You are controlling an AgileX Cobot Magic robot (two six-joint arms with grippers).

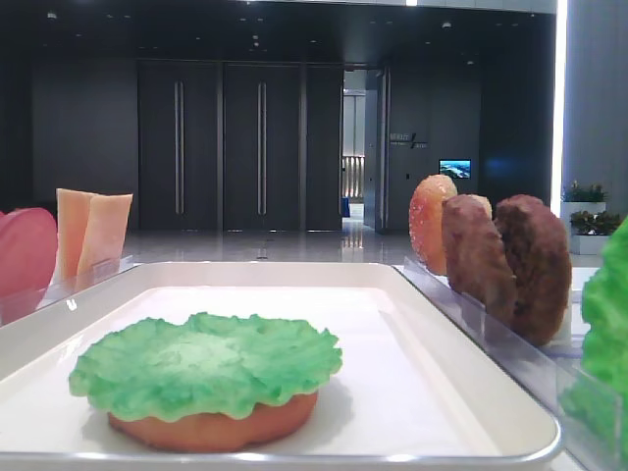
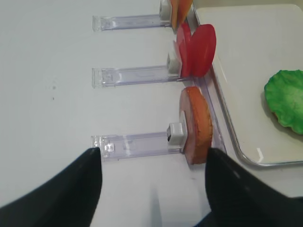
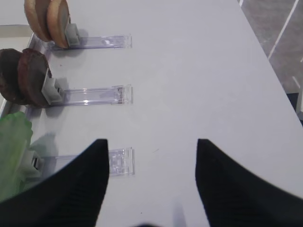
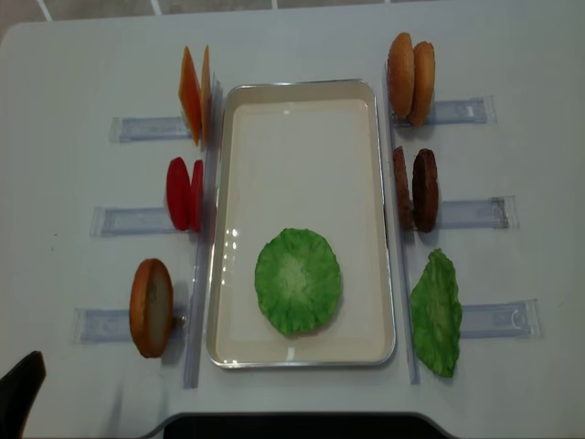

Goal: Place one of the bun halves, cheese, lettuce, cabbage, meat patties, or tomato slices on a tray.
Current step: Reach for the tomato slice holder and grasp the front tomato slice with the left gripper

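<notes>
Lettuce (image 1: 206,363) lies on bun half (image 1: 216,424), near end of tray (image 4: 302,137). Both hands wide, empty: left hand (image 2: 151,189) faces upright bun half (image 2: 196,124); right hand (image 3: 151,179) above bench (image 3: 199,71). Probably tomato slices (image 2: 198,49) next: grip one slice edgewise, lay centred on lettuce.

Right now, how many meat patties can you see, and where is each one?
2. Both meat patties stand upright, side by side, in the middle clear holder just right of the tray. None lies on the tray; another could be hidden under the lettuce.
</notes>
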